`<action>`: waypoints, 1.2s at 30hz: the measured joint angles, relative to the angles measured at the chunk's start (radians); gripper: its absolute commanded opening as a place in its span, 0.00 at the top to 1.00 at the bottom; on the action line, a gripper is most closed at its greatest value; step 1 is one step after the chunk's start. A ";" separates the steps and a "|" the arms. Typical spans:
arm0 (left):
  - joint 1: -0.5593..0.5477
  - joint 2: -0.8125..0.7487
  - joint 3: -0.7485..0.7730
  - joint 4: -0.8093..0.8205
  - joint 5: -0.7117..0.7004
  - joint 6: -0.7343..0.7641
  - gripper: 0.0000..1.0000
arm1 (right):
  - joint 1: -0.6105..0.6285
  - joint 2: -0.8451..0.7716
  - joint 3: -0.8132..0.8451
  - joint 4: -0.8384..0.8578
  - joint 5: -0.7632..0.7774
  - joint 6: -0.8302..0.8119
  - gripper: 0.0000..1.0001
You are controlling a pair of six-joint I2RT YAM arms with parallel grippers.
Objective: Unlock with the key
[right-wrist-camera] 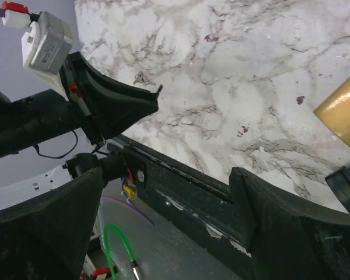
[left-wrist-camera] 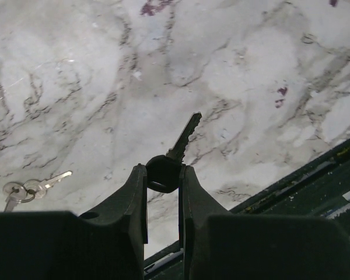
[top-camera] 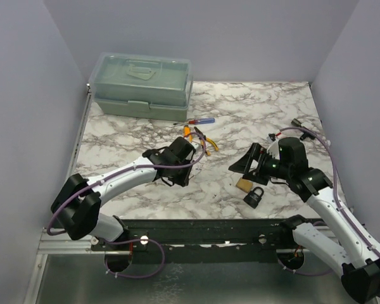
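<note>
Looking down from the top view: left pincer (top-camera: 189,151) over mid worktop (top-camera: 253,107), just beside orange pliers (top-camera: 206,143). Right pincer (top-camera: 244,166) near brass padlock (top-camera: 244,185) and black padlock (top-camera: 254,197), which lie side by side at the near right. Screwdriver (top-camera: 199,120) and green toolbox (top-camera: 142,85) farther back. Left wrist view: left pincer clamped on the black head of the key (left-wrist-camera: 184,137), blade angled up and away, above the marble; spare keys (left-wrist-camera: 29,188) on a ring lie at left. Right wrist view: right pincer spread wide, gripping nothing, over the worktop's near edge; brass padlock at right frame edge, black padlock just below it.
</note>
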 measured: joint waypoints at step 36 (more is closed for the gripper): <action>-0.192 -0.188 -0.002 0.105 0.026 0.083 1.00 | 0.180 0.408 -0.044 0.467 -0.210 0.103 0.48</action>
